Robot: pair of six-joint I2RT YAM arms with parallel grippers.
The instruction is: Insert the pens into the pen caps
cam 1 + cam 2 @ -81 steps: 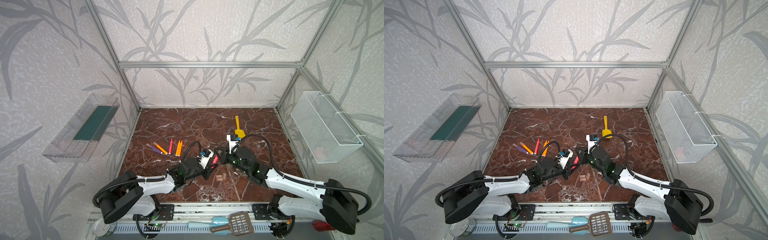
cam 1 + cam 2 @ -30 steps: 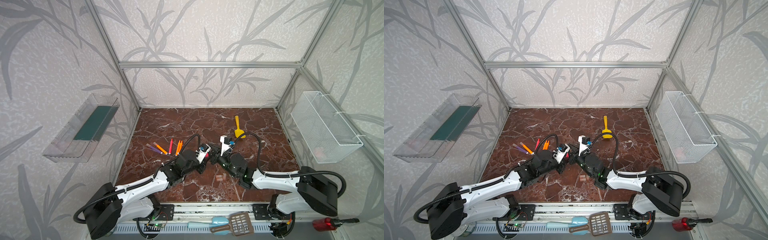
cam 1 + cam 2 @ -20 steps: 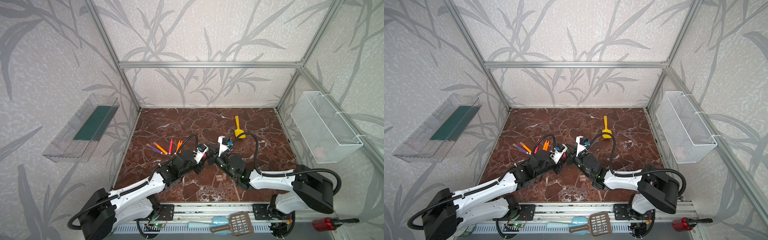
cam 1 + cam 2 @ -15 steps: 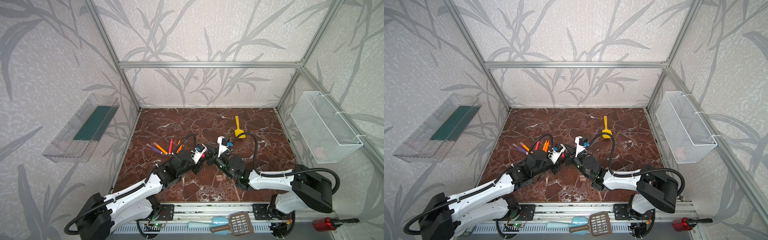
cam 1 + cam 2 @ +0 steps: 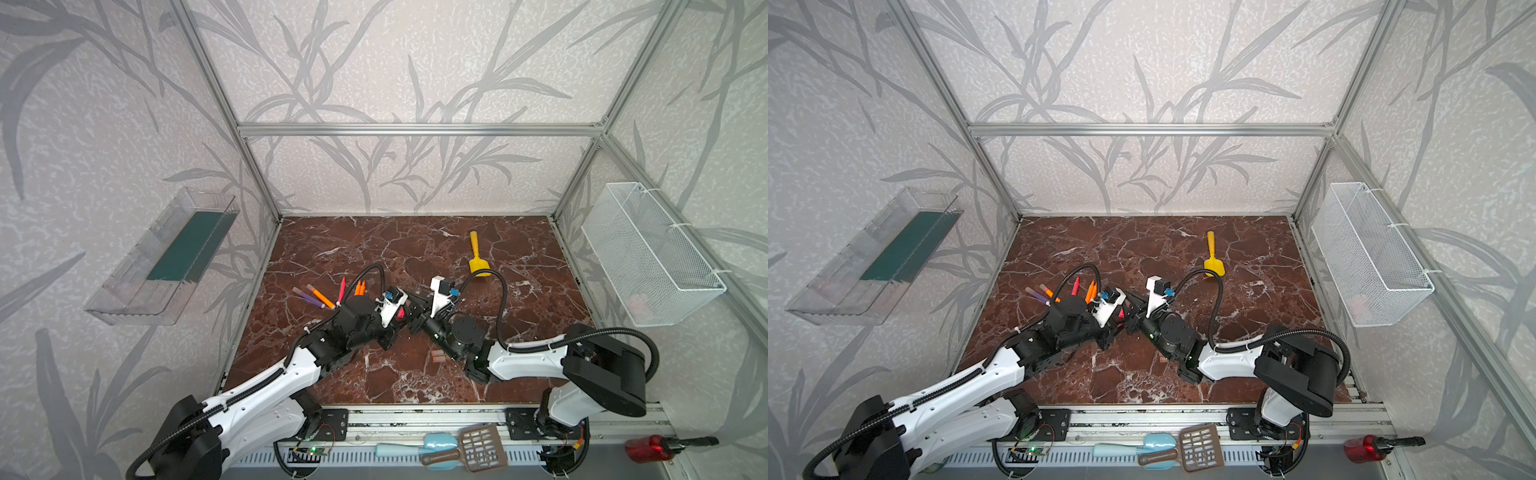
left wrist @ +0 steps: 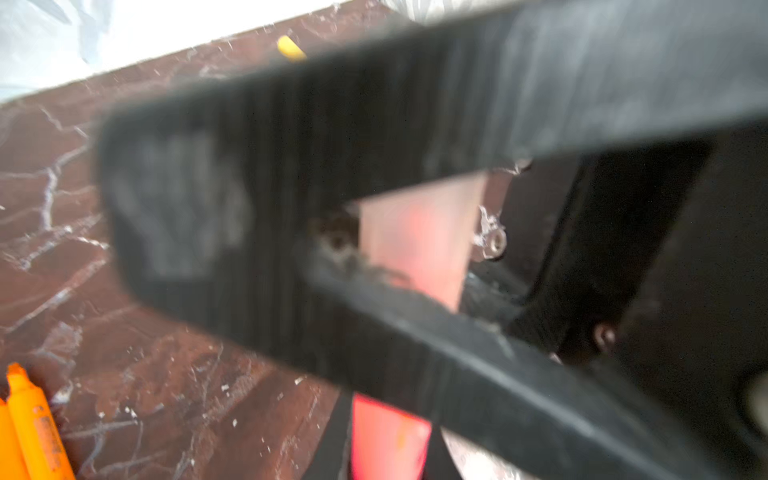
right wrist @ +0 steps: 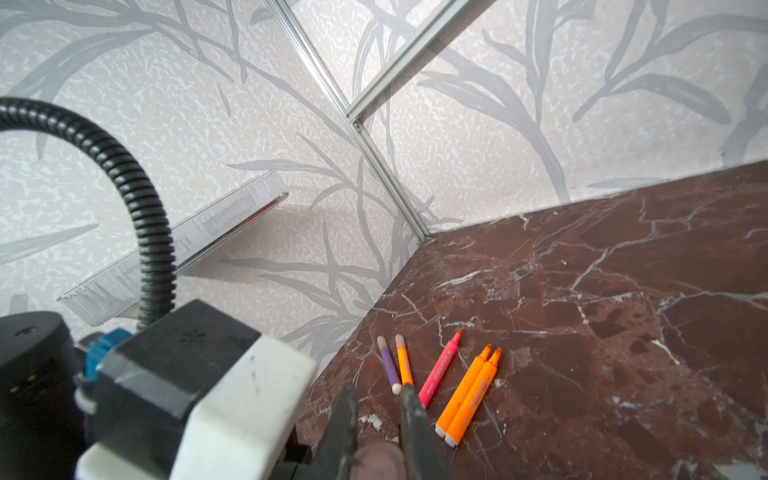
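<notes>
— The left gripper (image 6: 388, 457)?
— Clamped on a red pen (image 6: 390, 428), mid-frame in both top views.
— The right gripper (image 7: 378, 432)?
— Pinching a cap (image 7: 376, 457), in line with that pen. Other pens (image 7: 469, 399) lie left of centre.

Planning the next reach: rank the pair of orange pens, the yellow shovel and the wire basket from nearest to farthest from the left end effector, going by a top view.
From the left end effector, in a top view:
1. Pair of orange pens: nearest, just to its left.
2. Yellow shovel: farther back and to the right.
3. Wire basket: farthest, hung on the right wall.
</notes>
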